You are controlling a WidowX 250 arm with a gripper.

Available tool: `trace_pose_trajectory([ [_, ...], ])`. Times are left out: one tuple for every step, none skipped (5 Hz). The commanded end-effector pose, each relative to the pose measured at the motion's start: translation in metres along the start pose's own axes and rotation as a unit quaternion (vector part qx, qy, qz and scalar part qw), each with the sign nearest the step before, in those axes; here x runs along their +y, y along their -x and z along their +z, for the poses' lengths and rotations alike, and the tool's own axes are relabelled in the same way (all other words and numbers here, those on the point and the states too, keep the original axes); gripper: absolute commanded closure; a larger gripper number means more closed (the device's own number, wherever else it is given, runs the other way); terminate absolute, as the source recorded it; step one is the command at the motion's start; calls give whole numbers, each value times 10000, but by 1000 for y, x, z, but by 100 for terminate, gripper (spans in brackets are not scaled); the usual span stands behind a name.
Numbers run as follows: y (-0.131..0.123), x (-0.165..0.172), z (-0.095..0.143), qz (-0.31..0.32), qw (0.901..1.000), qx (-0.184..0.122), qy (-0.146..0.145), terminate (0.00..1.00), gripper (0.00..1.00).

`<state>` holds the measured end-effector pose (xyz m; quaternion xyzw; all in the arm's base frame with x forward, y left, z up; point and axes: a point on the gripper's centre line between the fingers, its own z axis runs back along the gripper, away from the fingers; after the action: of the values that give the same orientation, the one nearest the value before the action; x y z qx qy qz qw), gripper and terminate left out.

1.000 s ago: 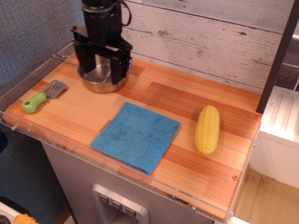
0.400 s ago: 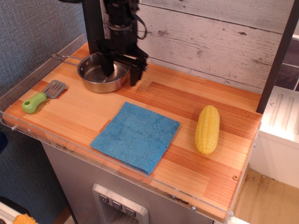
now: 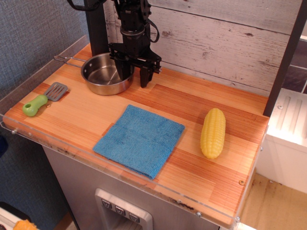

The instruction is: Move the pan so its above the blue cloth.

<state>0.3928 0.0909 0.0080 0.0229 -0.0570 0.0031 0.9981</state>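
Observation:
The shiny steel pan (image 3: 103, 75) sits at the back left of the wooden counter, its wire handle (image 3: 67, 60) pointing left. My black gripper (image 3: 133, 74) hangs over the pan's right rim. One finger is inside the pan and the other finger (image 3: 144, 76) is outside it, with the jaws apart and open. The blue cloth (image 3: 139, 139) lies flat near the counter's front middle, apart from the pan and with nothing on it.
A yellow corn cob (image 3: 212, 132) lies to the right of the cloth. A grey spatula with a green handle (image 3: 44, 99) lies at the left edge. A clear plastic rim (image 3: 29, 79) borders the counter. A whitewashed plank wall (image 3: 216, 38) stands behind.
My gripper has moved right, from over the pan's middle to its right rim, and its fingers stand closer together. The pan, cloth, corn and spatula have not moved.

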Motion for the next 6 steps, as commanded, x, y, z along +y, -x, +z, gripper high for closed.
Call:
trace_pose_trajectory([
  [6, 6, 28, -25, 9997, -221, -36, 0, 100],
  [10, 9, 40, 94, 9996, -248, -66, 0, 100],
  [15, 15, 62, 706, 9962, -464, -201, 0, 100],
  [19, 7, 90, 1198, 9905, -672, -97, 0, 100],
  [16, -30, 107, 1234, 9900, -668, -149, 0, 100],
  [9, -74, 112, 1011, 9918, -773, -128, 0, 100],
])
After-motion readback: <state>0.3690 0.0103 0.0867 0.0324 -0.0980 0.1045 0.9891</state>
